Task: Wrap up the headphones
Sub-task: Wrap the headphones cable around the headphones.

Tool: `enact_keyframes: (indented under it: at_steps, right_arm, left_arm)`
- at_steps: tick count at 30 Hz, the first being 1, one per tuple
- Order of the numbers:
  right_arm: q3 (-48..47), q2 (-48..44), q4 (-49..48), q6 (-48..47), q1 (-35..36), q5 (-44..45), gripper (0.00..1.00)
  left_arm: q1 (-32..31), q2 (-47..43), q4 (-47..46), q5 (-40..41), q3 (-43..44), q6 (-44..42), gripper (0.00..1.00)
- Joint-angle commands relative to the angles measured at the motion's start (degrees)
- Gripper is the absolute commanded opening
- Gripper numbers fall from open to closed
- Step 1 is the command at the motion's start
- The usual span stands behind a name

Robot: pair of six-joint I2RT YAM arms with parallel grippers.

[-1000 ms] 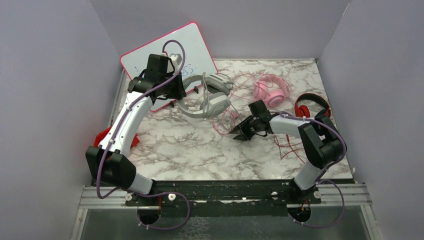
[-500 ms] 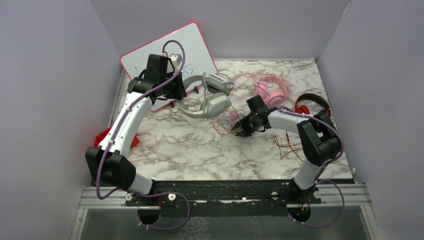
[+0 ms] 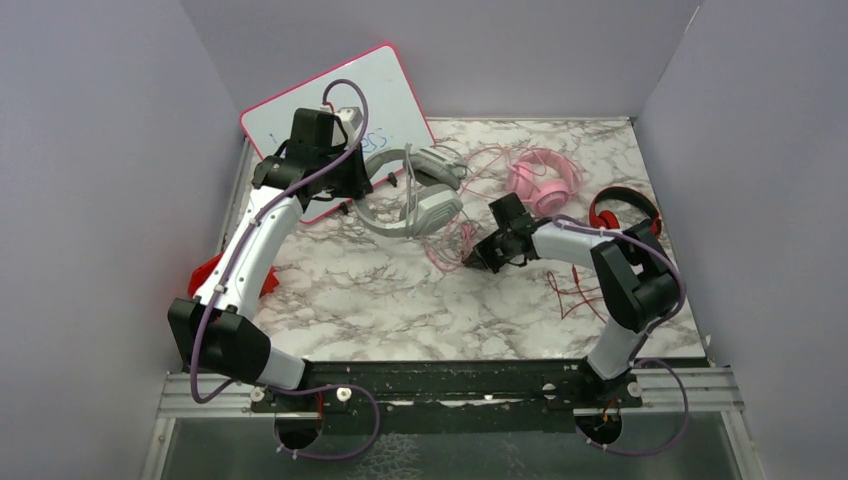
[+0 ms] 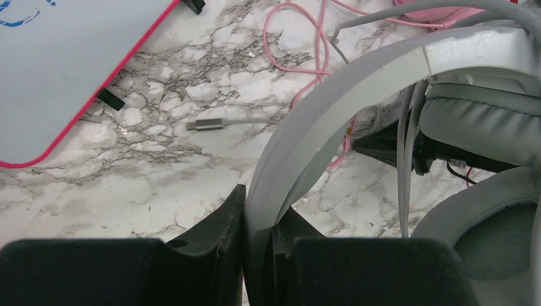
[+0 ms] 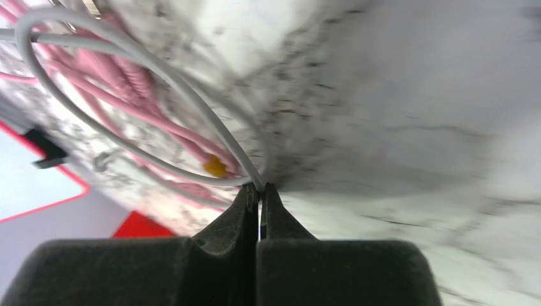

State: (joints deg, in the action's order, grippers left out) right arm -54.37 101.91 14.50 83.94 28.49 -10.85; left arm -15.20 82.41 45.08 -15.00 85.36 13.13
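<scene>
Grey headphones hang above the marble tabletop, left gripper clamped on their headband; right gripper is pinched shut on the grey cable; best lift it slowly clear of the pink cable before winding; only the right wrist view shows that pinch; overhead, tangle hides it.

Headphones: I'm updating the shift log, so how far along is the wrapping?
Done: nothing; the pink cable and red cable lie loose on the table. In hand: the left tool clamps the headband of the grey headphones, and the right tool pinches what looks like the grey cable. Left: winding that cable, then the pink headphones and red headphones.
</scene>
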Motion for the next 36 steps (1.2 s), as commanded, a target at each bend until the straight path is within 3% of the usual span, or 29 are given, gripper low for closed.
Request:
enact_keyframes:
  at_steps: [1, 4, 7, 12, 22, 26, 32, 36]
  right_arm:
    - [5.6, -7.8, 5.1, -12.7, 0.6, 10.4, 0.0]
    - [7.7, -16.8, 4.7, -27.4, 0.6, 12.4, 0.0]
    - [9.2, -23.1, 6.4, -40.2, 0.6, 8.7, 0.0]
    - [10.7, -31.6, 11.3, -51.2, 0.6, 13.8, 0.0]
    - [6.0, -37.7, 22.0, -46.6, 0.5, 29.7, 0.0]
    - [5.9, -41.8, 25.1, -45.3, 0.5, 32.8, 0.0]
    - [9.9, -44.9, 19.5, -49.5, 0.5, 27.2, 0.0]
    - [10.4, -42.5, 18.8, -50.5, 0.4, 24.3, 0.0]
  left_arm:
    - [0.3, -3.5, -4.1, 2.7, 0.8, 2.9, 0.0]
    - [0.3, -4.0, -5.8, 6.3, 1.1, 5.1, 0.0]
    - [0.5, -4.4, -8.7, 9.4, 1.7, 7.9, 0.0]
    - [0.7, -2.9, -10.1, 15.8, 7.4, 9.1, 0.0]
    - [0.8, 0.0, -9.7, 44.4, 25.6, 1.6, 0.0]
    - [0.8, 3.2, -10.1, 51.2, 31.9, -1.4, 0.0]
    - [1.3, 7.2, -10.8, 54.7, 39.2, 1.6, 0.0]
    - [2.3, 9.5, -10.7, 50.4, 43.9, 5.2, 0.0]
